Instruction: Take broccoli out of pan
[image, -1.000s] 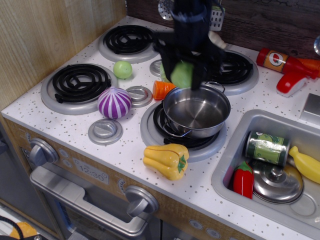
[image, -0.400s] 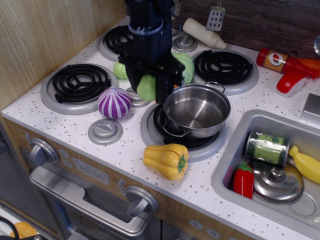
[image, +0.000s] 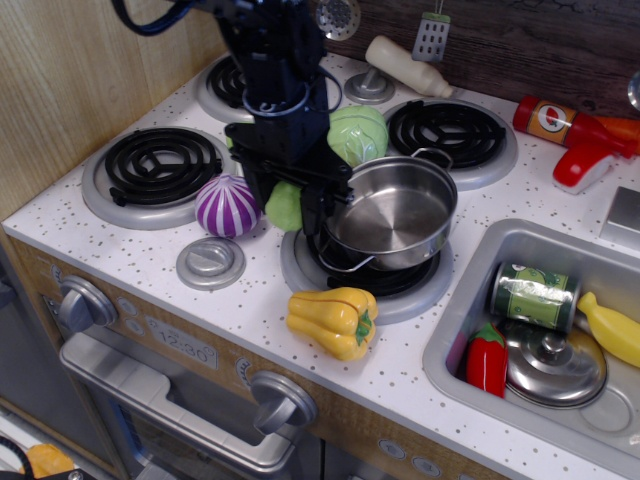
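Observation:
The broccoli (image: 283, 207) is a smooth light green lump held between my black gripper's (image: 292, 205) fingers. It hangs just left of the pan, low over the stove top between the purple onion and the front burner. The pan (image: 392, 210) is a shiny steel pot with wire loop handles. It sits empty on the front right burner (image: 300, 268), slightly tilted. My right finger is against or very close to its left rim. The gripper is opening around the broccoli.
A purple striped onion (image: 228, 205) lies left of the gripper and a ribbed cabbage head (image: 358, 133) behind it. A yellow pepper (image: 333, 321) lies in front. The sink (image: 470, 300) on the right holds a can, a red pepper, a lid and a banana.
My gripper has carried the broccoli from above the pan's back rim leftward and down to beside the pan. The pan has shifted and tilted a little.

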